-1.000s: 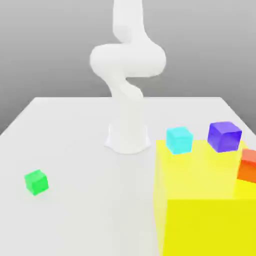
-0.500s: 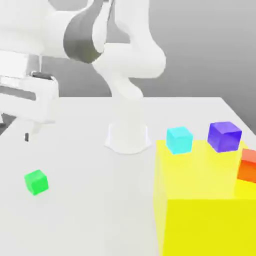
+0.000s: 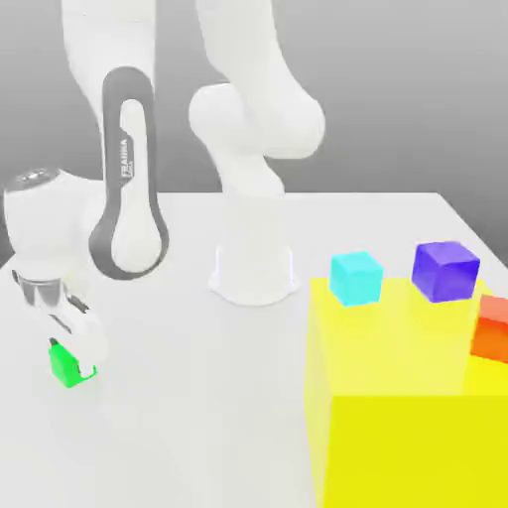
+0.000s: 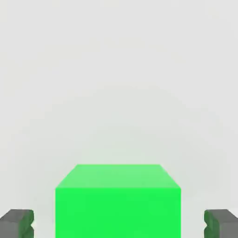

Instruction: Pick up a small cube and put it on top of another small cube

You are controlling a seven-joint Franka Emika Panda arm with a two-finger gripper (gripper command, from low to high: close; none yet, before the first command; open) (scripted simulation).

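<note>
The small bright green cube (image 3: 63,365) rests on the white table (image 3: 198,417) at the exterior view's left. My gripper (image 3: 71,360) has come down over it, one finger on either side. In the hand view the green cube (image 4: 117,202) sits between the two dark fingertips (image 4: 17,223), with a gap of table showing on both sides, so the gripper (image 4: 119,224) is open and not touching it. A cyan cube (image 3: 355,277) and a purple cube (image 3: 445,270) stand at the exterior view's right.
A large yellow solid block (image 3: 407,407) takes up the near right of the exterior view. An orange cube (image 3: 492,328) shows at its right edge. The arm's white base (image 3: 254,270) stands at the table's middle back.
The arm has swung in from above and dropped to the green cube, so the gripper now straddles it. The cubes have not moved.
</note>
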